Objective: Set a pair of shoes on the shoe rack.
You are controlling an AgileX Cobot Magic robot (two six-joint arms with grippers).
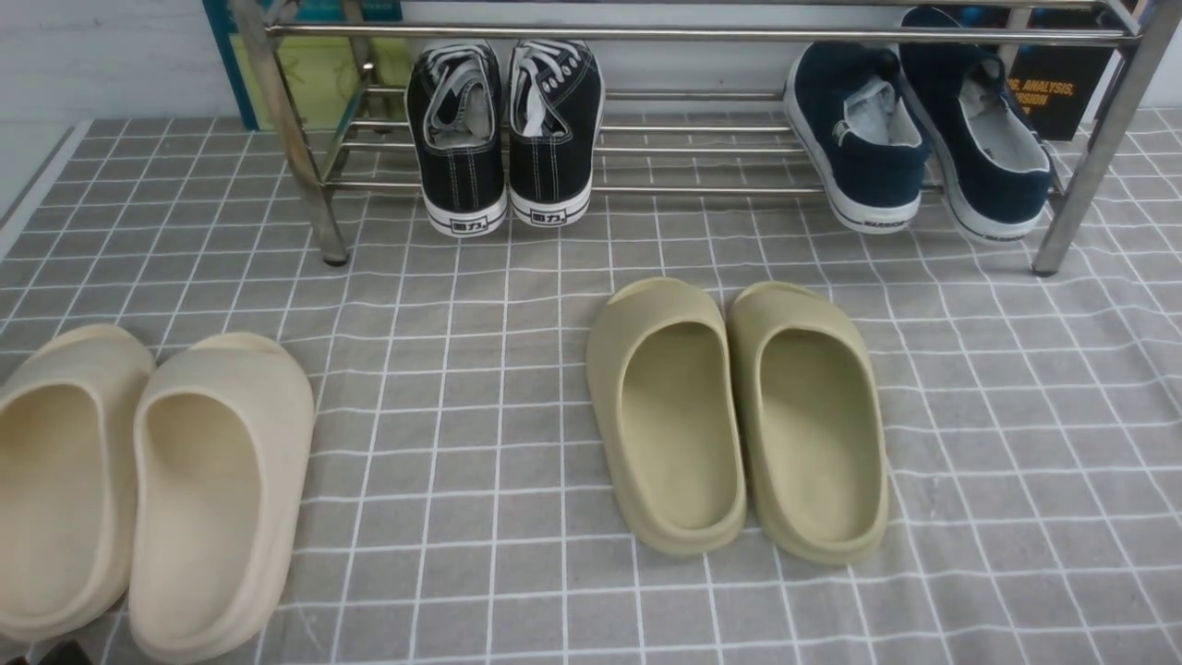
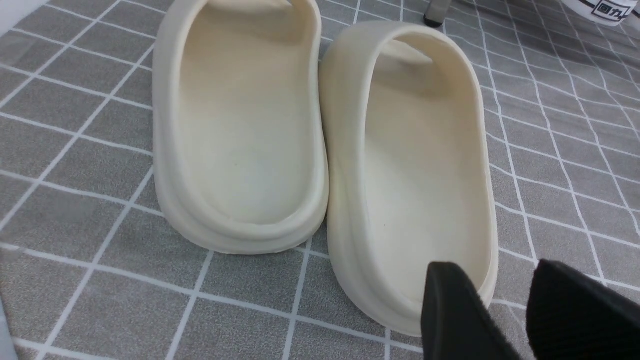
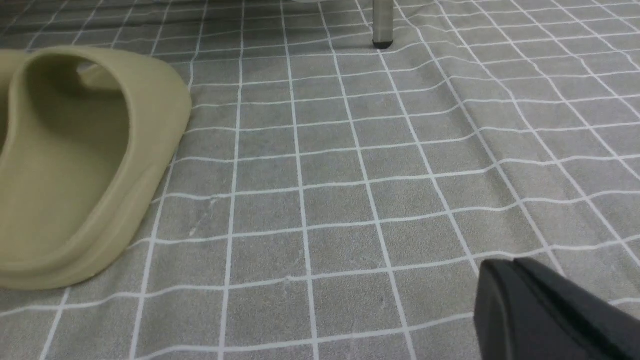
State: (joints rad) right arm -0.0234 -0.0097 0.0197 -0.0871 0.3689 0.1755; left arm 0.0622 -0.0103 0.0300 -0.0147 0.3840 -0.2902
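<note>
Two navy shoes (image 1: pixel 914 139), heels toward camera, long axes slanting, left tool (image 2: pixel 480 310) spread, right tool (image 3: pixel 520 300) pressed together

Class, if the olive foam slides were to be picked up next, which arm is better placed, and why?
Probably the right. The olive foam slides show beside the shut right gripper in its wrist view; the open left gripper is by the cream foam slides.
</note>
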